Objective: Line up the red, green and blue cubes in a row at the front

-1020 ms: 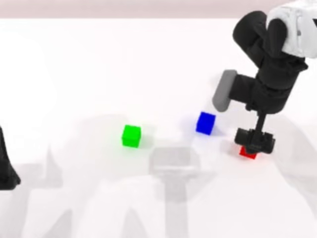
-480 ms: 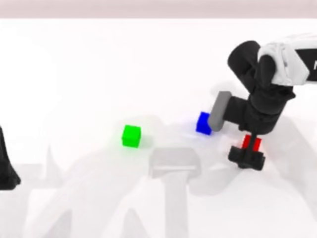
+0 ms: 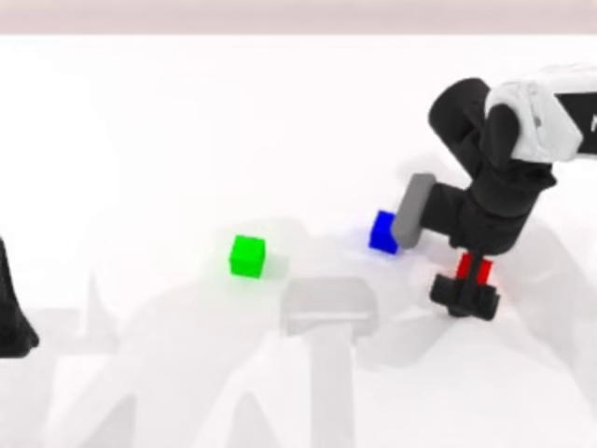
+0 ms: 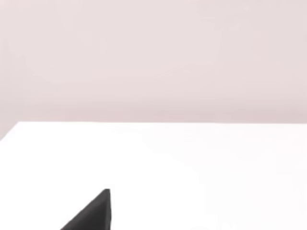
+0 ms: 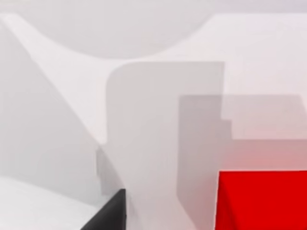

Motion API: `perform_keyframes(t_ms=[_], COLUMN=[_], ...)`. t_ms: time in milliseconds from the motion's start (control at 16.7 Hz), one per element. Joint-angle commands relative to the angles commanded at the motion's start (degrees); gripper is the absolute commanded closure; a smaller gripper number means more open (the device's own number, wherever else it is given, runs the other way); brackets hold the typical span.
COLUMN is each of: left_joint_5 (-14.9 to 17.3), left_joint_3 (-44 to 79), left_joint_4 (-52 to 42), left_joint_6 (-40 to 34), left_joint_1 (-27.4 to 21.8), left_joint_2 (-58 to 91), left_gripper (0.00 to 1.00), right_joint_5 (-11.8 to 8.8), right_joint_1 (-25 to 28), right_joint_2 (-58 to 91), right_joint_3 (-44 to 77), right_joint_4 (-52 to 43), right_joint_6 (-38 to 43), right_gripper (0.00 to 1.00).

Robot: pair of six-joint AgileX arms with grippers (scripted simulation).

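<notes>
The red cube (image 3: 473, 269) sits on the white table at the front right, with my right gripper (image 3: 469, 280) lowered over it and open. In the right wrist view the red cube (image 5: 261, 199) fills one lower corner, and a dark finger (image 5: 112, 211) stands apart from it with a gap between. The blue cube (image 3: 382, 231) lies just left of the right arm, partly behind its grey link. Farther left, near the middle, the green cube (image 3: 247, 256) stands alone. My left arm (image 3: 11, 317) is parked at the left edge, its finger (image 4: 93, 213) over bare table.
The white table (image 3: 187, 140) runs back to a pinkish wall. The right arm's grey link (image 3: 412, 210) hangs close to the blue cube. Soft arm shadows lie across the front of the table.
Over the last second the right arm swung down and forward, bringing its gripper around the red cube. In the last half second almost nothing moved.
</notes>
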Motion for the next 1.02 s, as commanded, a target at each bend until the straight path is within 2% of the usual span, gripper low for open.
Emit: perform_keyframes(t_ms=[420,900,960,1020], left_joint_5=[0.0,0.0,0.0,0.0], left_joint_3=[0.0,0.0,0.0,0.0], left_joint_4=[0.0,0.0,0.0,0.0], left_joint_6=[0.0,0.0,0.0,0.0], left_joint_1=[0.0,0.0,0.0,0.0], left_joint_2=[0.0,0.0,0.0,0.0], left_gripper=[0.0,0.0,0.0,0.0], right_joint_5=[0.0,0.0,-1.1,-1.1], right_joint_1=[0.0,0.0,0.02,0.08], right_joint_2=[0.0,0.0,-2.93,-2.97], right_joint_3=[0.0,0.0,0.53,0.71], right_joint_4=[0.0,0.0,-2.25,-2.45], right_joint_6=[0.0,0.0,1.36,1.3], right_gripper=[0.98,1.0,1.0,1.0])
